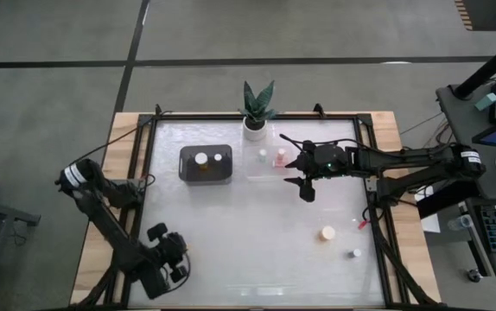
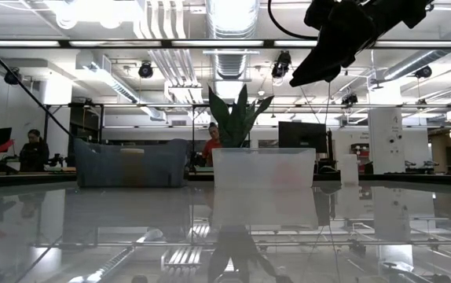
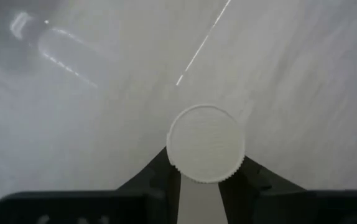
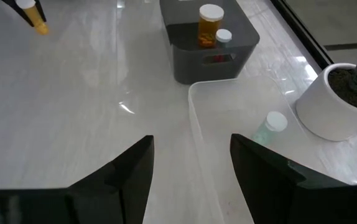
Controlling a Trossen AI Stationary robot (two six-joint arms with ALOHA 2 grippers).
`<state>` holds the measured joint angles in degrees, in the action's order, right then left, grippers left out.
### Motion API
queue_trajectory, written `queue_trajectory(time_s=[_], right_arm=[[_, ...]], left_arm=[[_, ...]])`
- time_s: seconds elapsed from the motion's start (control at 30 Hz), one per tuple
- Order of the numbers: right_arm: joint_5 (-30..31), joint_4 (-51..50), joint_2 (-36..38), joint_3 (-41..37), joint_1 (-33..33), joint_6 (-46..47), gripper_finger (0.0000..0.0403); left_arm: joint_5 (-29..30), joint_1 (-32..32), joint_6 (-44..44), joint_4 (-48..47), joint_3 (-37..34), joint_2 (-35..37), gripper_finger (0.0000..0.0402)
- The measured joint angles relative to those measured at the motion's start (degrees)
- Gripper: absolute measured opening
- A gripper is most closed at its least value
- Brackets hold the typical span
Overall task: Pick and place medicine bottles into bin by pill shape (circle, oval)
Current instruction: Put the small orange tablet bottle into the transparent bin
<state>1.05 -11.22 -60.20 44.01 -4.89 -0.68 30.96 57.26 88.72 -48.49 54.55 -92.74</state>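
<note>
My left gripper [image 1: 176,257] is near the table's front left, shut on an amber bottle with a white cap [image 3: 205,143]. The bottle also shows far off in the right wrist view [image 4: 34,17]. My right gripper [image 1: 304,177] is open and empty, raised over the near edge of the clear bin [image 4: 194,106]; in the low view it shows at the top [image 2: 339,43]. The grey bin [image 1: 206,164] holds two bottles [image 4: 211,25]. The clear bin holds a white-capped bottle [image 4: 270,127] and a pink one [image 1: 279,158]. Two loose bottles [image 1: 327,233] [image 1: 356,253] rest on the table at the front right. My left gripper pinches the amber bottle between its two fingers [image 3: 166,171], one on each side just below the cap's rim [image 3: 173,163]. The cap faces the wrist camera and hides the body and the place of contact. Whether the bottle is clear of the table, I cannot tell.
A potted plant in a white pot [image 1: 256,121] stands at the far edge behind the clear bin. A dark frame [image 1: 149,173] runs around the table top. People show in the room beyond the table in the low view [image 2: 33,149].
</note>
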Motion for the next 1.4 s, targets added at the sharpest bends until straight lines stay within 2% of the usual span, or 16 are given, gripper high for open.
queue_trajectory(time_s=[0.23, 0.37, 0.57, 0.8, 0.93, 1.1, 1.4], right_arm=[[0.0, 0.1, 0.0, 0.0, 0.1, 0.1, 0.0203], [0.0, 0.3, 0.0, 0.0, 0.6, 0.1, 0.0203], [-0.1, 2.8, 0.0, 0.0, 2.4, 0.0, 0.0203], [-0.2, 9.1, -1.0, 0.0, 7.0, -0.4, 0.0203], [-0.2, 13.7, -2.8, 0.0, 9.5, -0.4, 0.0203], [-0.5, 19.4, -5.8, 0.0, 10.7, 0.7, 0.0203], [-2.6, 22.3, -12.3, 3.2, 10.6, 2.2, 0.0203]], left_arm=[[1.6, -11.3, -19.3, 0.8, 0.9, 7.9, 0.0069], [0.7, -18.6, -33.3, 6.8, 0.3, 12.9, 0.007], [-8.9, -29.3, -52.8, 19.8, 0.3, 16.3, 0.007], [-13.8, -38.7, -70.3, 31.5, 0.2, 13.1, 0.007], [-17.2, -42.6, -75.7, 35.9, 0.7, 10.0, 0.007], [-18.4, -45.8, -79.6, 40.6, 0.9, 5.6, 0.007], [-19.0, -47.7, -83.4, 45.3, 0.8, 3.5, 0.007]])
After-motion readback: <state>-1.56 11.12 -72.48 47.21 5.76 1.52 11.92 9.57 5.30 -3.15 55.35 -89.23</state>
